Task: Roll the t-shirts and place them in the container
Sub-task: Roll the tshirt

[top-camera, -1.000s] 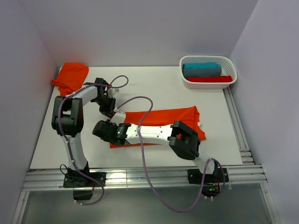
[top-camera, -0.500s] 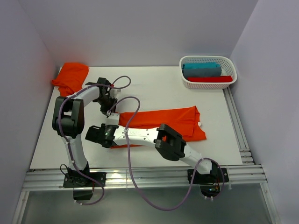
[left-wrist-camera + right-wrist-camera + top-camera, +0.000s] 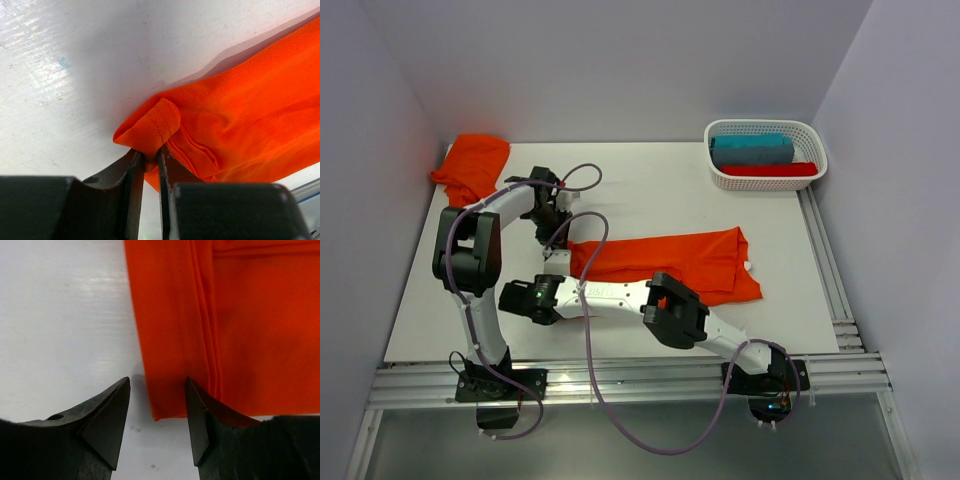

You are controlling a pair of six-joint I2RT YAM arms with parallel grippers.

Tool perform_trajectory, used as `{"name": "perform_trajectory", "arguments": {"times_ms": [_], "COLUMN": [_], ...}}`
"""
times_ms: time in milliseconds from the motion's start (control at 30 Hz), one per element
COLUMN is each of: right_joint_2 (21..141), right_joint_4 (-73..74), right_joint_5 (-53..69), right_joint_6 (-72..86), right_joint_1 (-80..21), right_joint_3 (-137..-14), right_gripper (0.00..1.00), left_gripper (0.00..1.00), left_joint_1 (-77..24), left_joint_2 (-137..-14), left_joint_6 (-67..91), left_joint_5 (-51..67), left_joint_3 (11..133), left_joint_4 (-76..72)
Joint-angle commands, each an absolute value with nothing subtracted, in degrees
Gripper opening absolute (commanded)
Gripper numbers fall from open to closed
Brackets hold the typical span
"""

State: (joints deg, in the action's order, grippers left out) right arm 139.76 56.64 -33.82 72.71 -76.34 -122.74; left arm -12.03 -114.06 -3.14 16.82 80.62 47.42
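So the folded t-shirt [image 3: 665,258] is a long orange strip across the middle of the table [image 3: 650,190]. The left gripper [image 3: 150,157] has its jaws pinched nearly together on a curled-over hem corner at the strip's left end, and the rest of the fabric runs off to the right of them. The right gripper [image 3: 157,382] is spread wide and holding nothing. The strip's other left corner lies flat on the table right between its fingertips [image 3: 114,407], with bare table to their left.

In the overhead view the right arm [image 3: 665,310] lies along the near edge of the strip and hides it, and a purple cable [image 3: 590,225] loops over the left end. A second t-shirt [image 3: 472,165] is bunched up in the far left corner, well away from both sets of jaws. The white mesh basket [image 3: 765,180], far right, holds a teal cloth [image 3: 752,148] and a red cloth [image 3: 770,169].

The table is glossy white, with pale lilac walls [image 3: 620,60] and metal rails [image 3: 620,380] along the near edge.
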Motion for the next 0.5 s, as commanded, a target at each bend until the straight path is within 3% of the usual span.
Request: {"name": "perform_trajectory", "arguments": {"times_ms": [0, 200, 300, 467], "right_joint_2": [141.6, 143.6, 143.4, 142.0], "right_joint_4": [61.6, 64.3, 63.0, 60.2], "right_joint_5": [-35.6, -34.7, -33.3, -31.3], "right_joint_6": [72.9, 72.8, 72.1, 71.2], "right_joint_1": [-76.9, -77.2, -77.2, -77.0], "right_joint_3": [-125.5, -127.2, -126.1, -123.9], "right_gripper": [0.56, 0.55, 0.50, 0.30], "left_gripper": [0.21, 0.21, 0.21, 0.21], "left_joint_1": [-12.5, -12.7, -12.7, -12.7], "left_joint_2": [-111.2, -111.4, -111.7, -112.4], "left_joint_6": [-2.5, -2.5, -2.5, -2.4], "left_joint_5": [16.3, 15.6, 15.1, 13.9], "left_joint_3": [80.5, 80.6, 80.8, 81.6], "left_joint_4": [48.1, 48.1, 48.1, 48.2]}}
